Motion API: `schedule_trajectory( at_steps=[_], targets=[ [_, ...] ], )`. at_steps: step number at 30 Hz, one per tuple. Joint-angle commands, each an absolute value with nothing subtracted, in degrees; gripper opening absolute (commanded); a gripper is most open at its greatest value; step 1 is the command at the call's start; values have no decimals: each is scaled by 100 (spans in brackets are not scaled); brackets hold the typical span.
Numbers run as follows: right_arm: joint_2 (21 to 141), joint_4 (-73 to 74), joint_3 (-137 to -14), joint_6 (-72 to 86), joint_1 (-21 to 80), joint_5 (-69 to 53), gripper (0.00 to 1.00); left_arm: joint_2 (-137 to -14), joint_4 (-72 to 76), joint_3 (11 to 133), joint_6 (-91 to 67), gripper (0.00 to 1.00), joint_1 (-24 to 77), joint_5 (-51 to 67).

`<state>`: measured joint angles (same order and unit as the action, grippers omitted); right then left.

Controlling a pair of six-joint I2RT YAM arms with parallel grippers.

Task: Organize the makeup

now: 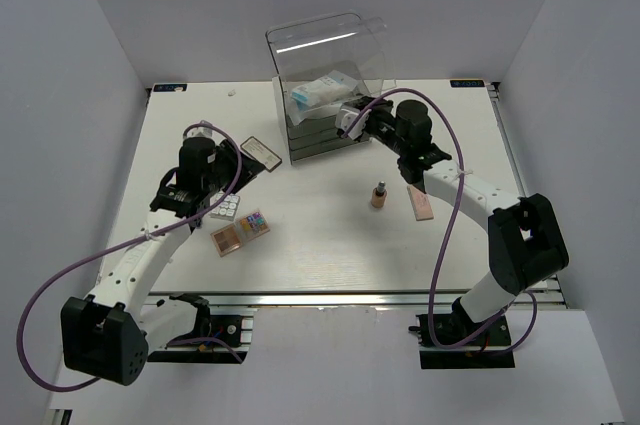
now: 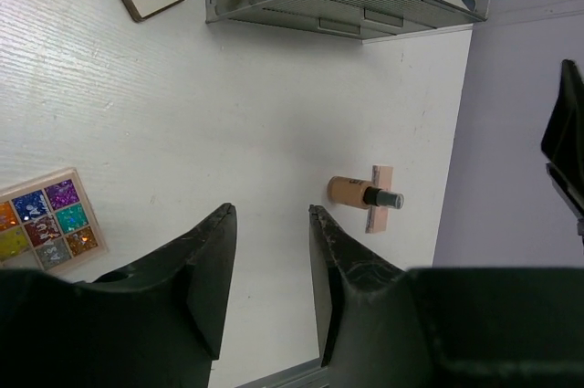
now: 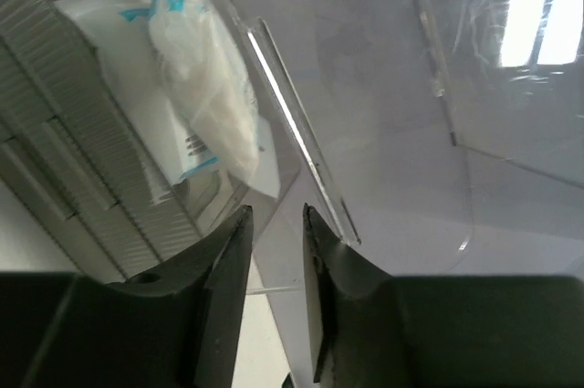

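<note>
Acrylic drawer box (image 1: 330,85) stands at the desk's (image 1: 330,255) far edge, white-and-blue packet (image 1: 322,91) on top. Right end effector (image 1: 349,123) touches its front, jaws slightly parted, empty. Left end effector (image 2: 269,265) hangs parted, empty; multicoloured palette (image 1: 255,223) lies just to the near side of it.

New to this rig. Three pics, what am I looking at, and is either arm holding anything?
Two robot arms are bolted at the near edge of a white table. The top view looks down from above; the other two come from a camera on each wrist.

On the table: a tall clear acrylic drawer box with a white-and-blue plastic packet on top, a dark-framed flat case, a multicoloured glitter palette, a white-grid palette, a small brown bottle and a peach flat palette.

The left pincer hovers with a gap, holding nothing. The right pincer sits at the box's clear edge, slightly parted; I can't tell whether it grips.
</note>
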<state>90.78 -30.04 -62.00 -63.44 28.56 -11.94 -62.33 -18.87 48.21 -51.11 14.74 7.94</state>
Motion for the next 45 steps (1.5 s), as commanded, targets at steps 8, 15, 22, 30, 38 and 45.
schedule_trajectory(
  at_steps=[8,15,22,30,38,45],
  targets=[
    [8578,-2048,-5731,-6074,2830,-1318,42,-6047,-1732,4605,-5186,51,1450,773],
    [8464,-1284,-5625,-5907,2830,-1547,43,-6345,-819,4456,-5474,50,1450,1291],
    [8516,146,-6555,-3650,2365,-2556,39,-7241,1483,4114,-6064,50,2195,1381],
    [8297,70,-6425,-2040,1952,-3226,63,-8550,4077,4235,-6468,52,2751,642],
    [8130,-377,-6381,-1503,1512,-3384,63,-10710,6573,4692,-7434,52,3260,-720],
    [7928,-641,-6241,-1222,959,-3524,63,-11583,6539,5440,-7638,52,3516,-1686]
  ],
)
